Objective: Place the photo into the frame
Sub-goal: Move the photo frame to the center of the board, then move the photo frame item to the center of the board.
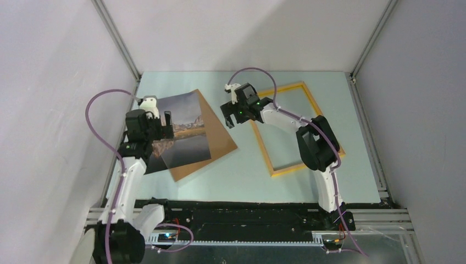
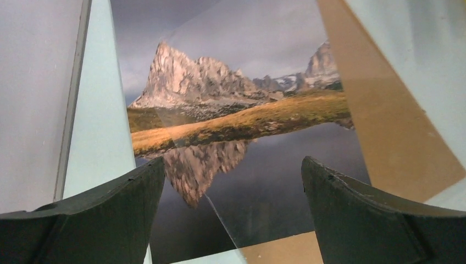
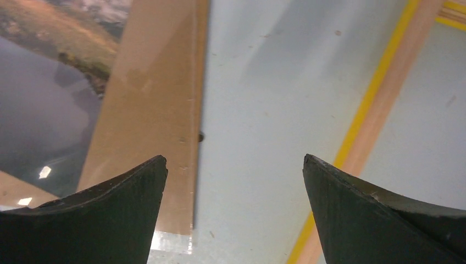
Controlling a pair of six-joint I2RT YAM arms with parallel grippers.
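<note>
The photo [image 1: 184, 129], a mountain mirrored in a lake, lies face up at the left of the table on a plain brown backing board [image 1: 218, 147]. The frame [image 1: 262, 147], with yellow-orange edges, lies flat and empty to the right. My left gripper [image 1: 158, 122] is open and hovers over the photo's left part; the photo [image 2: 247, 110] fills the gap between its fingers. My right gripper [image 1: 232, 120] is open over bare table, between the board's right edge [image 3: 154, 99] and the frame's left rail [image 3: 379, 104]. A corner of the photo [image 3: 44, 110] shows there too.
A thin clear sheet lies over the photo and board; its edge [image 2: 220, 217] and a shiny corner [image 3: 165, 242] show. Grey walls with metal rails [image 1: 118, 41] close in the pale blue table [image 1: 242, 176] on three sides.
</note>
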